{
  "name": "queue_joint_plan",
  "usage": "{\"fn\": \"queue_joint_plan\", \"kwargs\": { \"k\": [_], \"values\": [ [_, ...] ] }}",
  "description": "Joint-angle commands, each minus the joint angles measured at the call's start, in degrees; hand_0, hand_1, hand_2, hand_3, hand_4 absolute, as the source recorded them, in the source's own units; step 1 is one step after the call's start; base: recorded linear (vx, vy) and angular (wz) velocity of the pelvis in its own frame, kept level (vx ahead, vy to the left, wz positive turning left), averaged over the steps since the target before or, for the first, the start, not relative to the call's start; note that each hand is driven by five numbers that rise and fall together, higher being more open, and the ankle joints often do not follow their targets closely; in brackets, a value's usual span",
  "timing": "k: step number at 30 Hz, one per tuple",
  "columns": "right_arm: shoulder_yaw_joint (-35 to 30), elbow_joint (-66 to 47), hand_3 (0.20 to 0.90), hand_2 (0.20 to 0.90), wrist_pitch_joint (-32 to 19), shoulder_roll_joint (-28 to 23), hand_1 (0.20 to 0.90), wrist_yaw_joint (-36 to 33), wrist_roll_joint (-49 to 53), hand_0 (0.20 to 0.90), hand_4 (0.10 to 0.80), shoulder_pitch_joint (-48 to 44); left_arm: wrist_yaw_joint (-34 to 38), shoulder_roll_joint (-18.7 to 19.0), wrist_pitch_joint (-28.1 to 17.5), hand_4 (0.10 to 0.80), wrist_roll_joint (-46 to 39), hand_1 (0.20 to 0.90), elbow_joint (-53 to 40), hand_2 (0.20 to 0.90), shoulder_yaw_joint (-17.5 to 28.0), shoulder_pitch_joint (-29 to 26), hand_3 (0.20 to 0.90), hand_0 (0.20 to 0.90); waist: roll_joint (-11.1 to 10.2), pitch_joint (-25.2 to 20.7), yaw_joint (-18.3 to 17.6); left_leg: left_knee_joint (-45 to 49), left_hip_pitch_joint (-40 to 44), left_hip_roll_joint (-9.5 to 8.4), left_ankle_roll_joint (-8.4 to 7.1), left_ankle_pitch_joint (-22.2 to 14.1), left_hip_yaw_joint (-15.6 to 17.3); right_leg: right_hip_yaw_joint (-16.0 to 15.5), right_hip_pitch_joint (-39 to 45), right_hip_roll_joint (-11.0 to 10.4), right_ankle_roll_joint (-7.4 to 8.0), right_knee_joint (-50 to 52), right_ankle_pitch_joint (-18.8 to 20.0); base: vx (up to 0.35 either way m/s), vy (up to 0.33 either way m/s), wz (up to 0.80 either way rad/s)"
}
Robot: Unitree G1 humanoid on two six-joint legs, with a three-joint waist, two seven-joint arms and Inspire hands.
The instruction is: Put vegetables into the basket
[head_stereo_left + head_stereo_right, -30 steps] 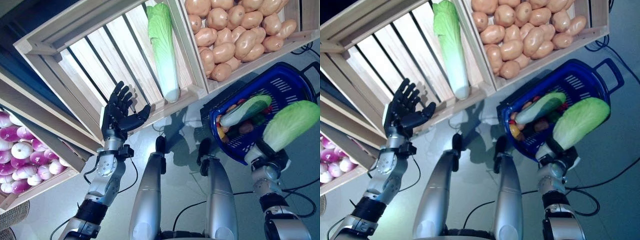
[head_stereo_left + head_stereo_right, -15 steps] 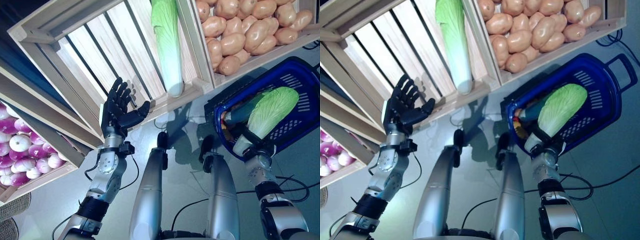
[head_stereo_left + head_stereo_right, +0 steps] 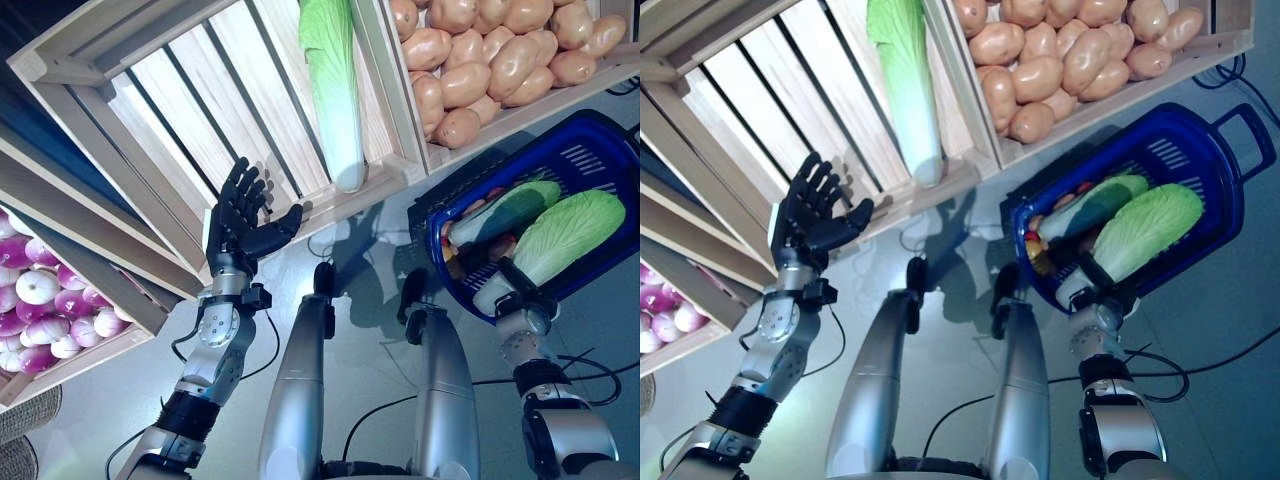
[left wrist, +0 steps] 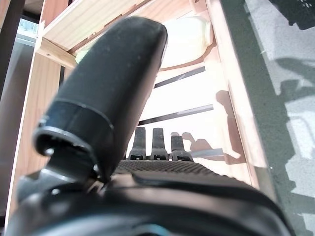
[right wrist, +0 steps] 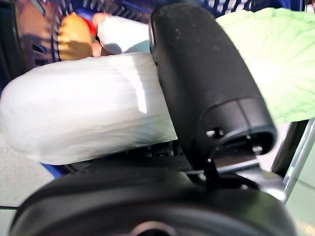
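Closest in, the right hand (image 3: pixel 517 296) is clamped round the white stem end of a cabbage (image 3: pixel 560 245) — thumb curled over the stalk in the wrist view, fingers mostly hidden under it. The cabbage's long axis runs from that stem, low by the near rim of the blue basket (image 3: pixel 600 155), up and away to the right, leafy end lying across the basket's far-right side, so it sits over the basket but isn't let go. Just beside it lies a second cabbage (image 3: pixel 505 211) in the basket, roughly parallel, with some small red and yellow pieces beneath that I can't make out. The left hand (image 3: pixel 240 225) is raised on a bent arm, palm facing inward, fingers spread and straight, holding nothing, just in front of the slatted wooden crate (image 3: pixel 190 110). Further back, a third cabbage (image 3: pixel 335 95) lies in that crate, stem toward the robot, its leafy top cut off by the frame. Next crate over is potatoes (image 3: pixel 480 60), partly cropped — and purple onions (image 3: pixel 40 320) at the far left.
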Motion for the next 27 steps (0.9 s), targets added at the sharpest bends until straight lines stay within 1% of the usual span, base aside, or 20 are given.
{"fn": "queue_joint_plan", "kwargs": {
  "k": [1,5,6,7,8,9,14,19,20,27],
  "values": [
    [-4.03,-1.39,0.300,0.300,-7.19,-6.18,0.300,-4.63,-0.11,0.300,0.400,1.73,-0.82,-1.25,-6.58,0.800,0.43,0.900,-4.72,0.900,0.71,-1.36,0.900,0.900,3.67,-0.21,-0.07,-1.93,0.32,-3.30,3.42,0.29,2.80,-2.89,1.47,2.42,-3.60,2.03,3.42,0.000,0.000,0.00],
    [-3.77,-3.96,0.300,0.300,-8.42,-6.03,0.300,-4.94,-2.11,0.300,0.400,2.20,-2.16,-1.28,-6.55,0.800,-0.37,0.900,-5.42,0.900,0.87,-1.05,0.900,0.900,3.50,-0.21,-0.20,-2.12,0.54,-3.22,3.30,0.49,2.72,-2.90,1.83,2.52,-3.73,1.63,3.51,0.000,0.000,0.00],
    [-3.67,-4.58,0.338,0.338,-8.03,-5.98,0.338,-4.81,-2.60,0.338,0.425,2.36,-2.27,-1.25,-6.62,0.800,-0.32,0.900,-5.40,0.900,0.90,-1.01,0.900,0.900,3.40,-0.21,-0.25,-2.23,0.56,-3.22,3.31,0.56,2.72,-2.95,1.89,2.55,-3.78,1.42,3.59,0.000,0.000,0.00],
    [-3.46,-5.35,0.495,0.495,-7.75,-6.04,0.495,-5.20,-2.96,0.495,0.530,2.49,-2.25,-1.22,-6.53,0.800,-0.40,0.900,-5.59,0.900,0.90,-1.02,0.900,0.900,3.26,-0.21,-0.29,-2.30,0.52,-3.18,3.32,0.69,2.70,-2.99,1.92,2.54,-3.80,1.19,3.75,0.000,0.000,0.00],
    [-3.38,-5.53,0.495,0.495,-7.74,-6.14,0.495,-5.43,-2.87,0.495,0.530,2.46,-2.24,-1.20,-6.48,0.800,-0.52,0.900,-5.68,0.900,0.92,-1.06,0.900,0.900,3.19,-0.21,-0.30,-2.31,0.48,-3.11,3.31,0.76,2.68,-3.00,1.89,2.54,-3.82,1.22,3.77,0.000,0.000,0.00],
    [-3.39,-5.50,0.900,0.900,-7.72,-6.21,0.900,-5.37,-2.82,0.900,0.800,2.46,-2.26,-1.19,-6.50,0.800,-0.55,0.900,-5.62,0.900,0.95,-1.06,0.900,0.900,3.15,-0.21,-0.31,-2.30,0.46,-3.05,3.27,0.78,2.66,-3.01,1.87,2.56,-3.83,1.29,3.73,0.000,0.000,0.00],
    [-3.81,-4.53,0.900,0.900,-8.07,-6.48,0.900,-5.11,-2.74,0.900,0.800,3.22,-3.09,-0.83,-6.70,0.800,-1.12,0.900,-5.06,0.900,1.40,-0.77,0.900,0.900,2.83,-0.21,-0.30,-2.60,0.72,-2.98,3.01,0.99,2.56,-3.29,2.43,2.71,-3.78,0.62,3.93,0.000,0.000,0.00],
    [-3.93,-2.99,0.900,0.900,-5.44,-6.94,0.900,-9.47,-3.79,0.900,0.800,2.65,-3.55,-0.51,-7.10,0.800,-1.77,0.900,-4.86,0.900,1.28,-0.74,0.900,0.900,2.77,-0.21,-0.09,-3.43,1.49,-2.79,3.04,1.18,2.65,-3.53,3.28,2.76,-3.78,-0.24,4.04,0.000,0.000,0.00],
    [-4.04,-2.58,0.900,0.900,-4.15,-7.13,0.900,-11.14,-4.08,0.900,0.800,2.25,-3.50,-0.53,-6.92,0.800,-2.07,0.900,-4.89,0.900,1.28,-0.91,0.900,0.900,2.77,-0.21,0.01,-3.49,1.59,-2.83,3.08,1.20,2.60,-3.59,3.37,2.78,-3.81,-0.27,4.05,0.000,0.000,0.00],
    [-3.66,-2.38,0.900,0.900,-0.01,-7.55,0.900,-15.64,-4.86,0.900,0.800,1.25,-3.54,-0.22,-5.91,0.800,-1.83,0.900,-5.71,0.900,0.87,-0.98,0.900,0.900,2.75,-0.21,0.34,-3.44,1.65,-2.92,3.31,1.07,2.54,-3.80,3.48,2.62,-3.80,-0.50,4.29,0.000,0.000,0.00]
  ]
}}
